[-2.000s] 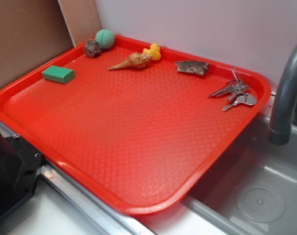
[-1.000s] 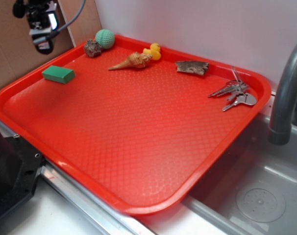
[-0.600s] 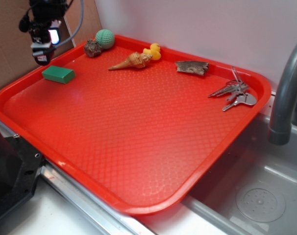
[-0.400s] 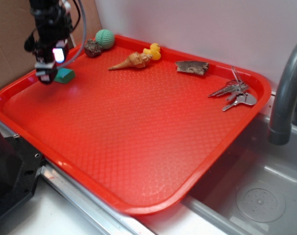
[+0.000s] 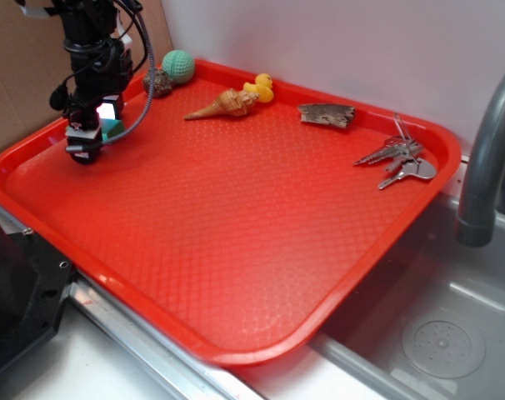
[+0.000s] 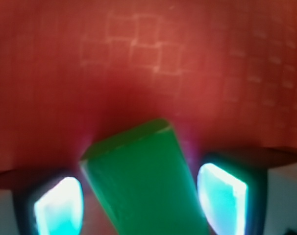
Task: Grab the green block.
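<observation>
Your pincer [image 5: 84, 148] hangs low with its two pads spread apart on either side of the small flat solid-green block [image 6: 144, 181], which lies on the red plastic tray [image 5: 236, 217] near its left rim, so closing should trap it.

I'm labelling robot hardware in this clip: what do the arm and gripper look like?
The arm is black, built of blocky segments, with a grey cable looping down its right side. A small lit white patch shows near its lower end. The gripper is black; in the wrist view its finger pads glow pale cyan-white against dark housings.
</observation>
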You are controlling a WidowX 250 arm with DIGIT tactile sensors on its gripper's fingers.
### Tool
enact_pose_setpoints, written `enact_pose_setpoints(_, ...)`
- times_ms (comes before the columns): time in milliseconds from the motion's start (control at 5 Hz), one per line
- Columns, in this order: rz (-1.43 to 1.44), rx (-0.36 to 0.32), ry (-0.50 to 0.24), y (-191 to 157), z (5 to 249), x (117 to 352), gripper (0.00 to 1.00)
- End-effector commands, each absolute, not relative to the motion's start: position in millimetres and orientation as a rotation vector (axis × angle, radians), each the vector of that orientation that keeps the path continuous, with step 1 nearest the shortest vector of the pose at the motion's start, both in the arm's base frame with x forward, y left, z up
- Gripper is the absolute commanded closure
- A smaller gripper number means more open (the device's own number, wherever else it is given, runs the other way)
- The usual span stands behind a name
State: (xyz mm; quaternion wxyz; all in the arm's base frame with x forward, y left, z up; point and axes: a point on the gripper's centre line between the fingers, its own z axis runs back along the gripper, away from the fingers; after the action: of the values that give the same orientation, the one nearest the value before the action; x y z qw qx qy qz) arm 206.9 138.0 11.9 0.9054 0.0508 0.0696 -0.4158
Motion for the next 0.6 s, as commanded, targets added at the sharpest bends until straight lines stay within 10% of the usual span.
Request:
enact_pose_setpoints(0,-0.758,0.108,0.154,131.2,12.0,211.4,1.0)
enact_pose_setpoints(400,-0.72,0.108,0.166,129.4,16.3,211.5,1.0)
